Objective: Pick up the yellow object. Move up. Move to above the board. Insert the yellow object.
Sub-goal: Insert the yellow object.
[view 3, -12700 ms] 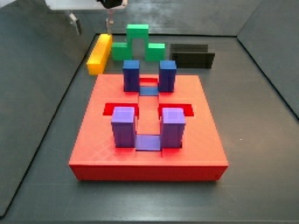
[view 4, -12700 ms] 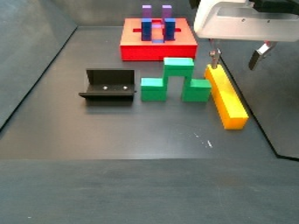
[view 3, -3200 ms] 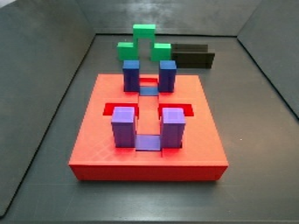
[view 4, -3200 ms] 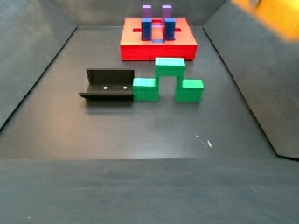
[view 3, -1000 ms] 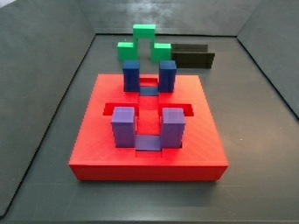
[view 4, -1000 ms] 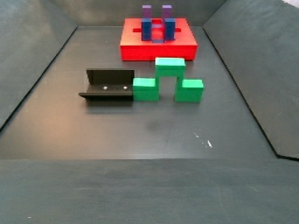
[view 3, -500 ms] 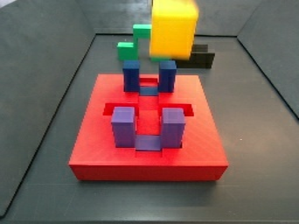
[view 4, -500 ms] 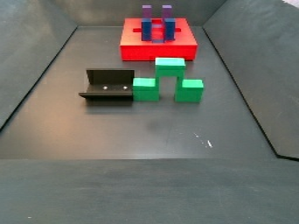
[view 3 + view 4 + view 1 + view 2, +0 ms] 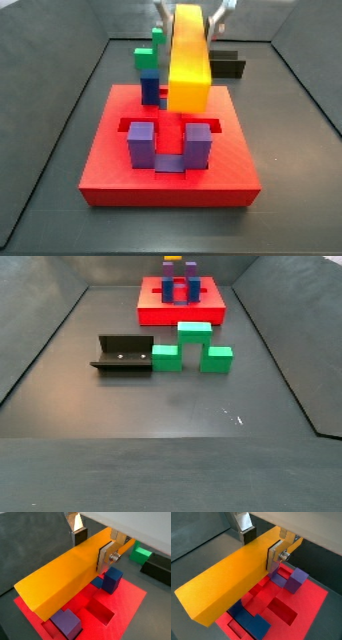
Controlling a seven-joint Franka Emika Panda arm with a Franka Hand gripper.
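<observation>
Both wrist views show you the yellow object [image 9: 63, 574] clamped across its width between the gripper's [image 9: 93, 544] silver plates, one finger [image 9: 106, 558] pressed flat on the near face and the other [image 9: 79, 534] just showing past the far edge. The bar hangs in the air over the board [image 9: 127, 607], not touching it. In a side view it appears end-on, about level, hanging above the red slab [image 9: 234, 170] between the rear blue blocks [image 9: 151, 84] and the front purple blocks [image 9: 140, 146]. The gripper [image 9: 191, 8] itself sits at the top edge of that view.

By my reading, you have the pick, the lift and most of the carry behind you. What is left is to square the bar over its slot and lower it in. Which recess is meant I cannot tell from these pictures; the central channel [image 9: 170, 122] between the upright blocks looks the likely one. The uprights stand close on both sides, so I would expect little room for error on the way down.

Around the board, the floor [image 9: 174, 436] is dark, matt and level, with sloping grey walls closing it in on all sides. In a side view the green stepped block [image 9: 193, 348] stands well apart from the board [image 9: 182, 314], and the fixture [image 9: 126, 355] sits just beside it. In that view only a sliver of yellow shows at the top edge, over the board. A black flat block [image 9: 229, 66] lies behind the slab.
</observation>
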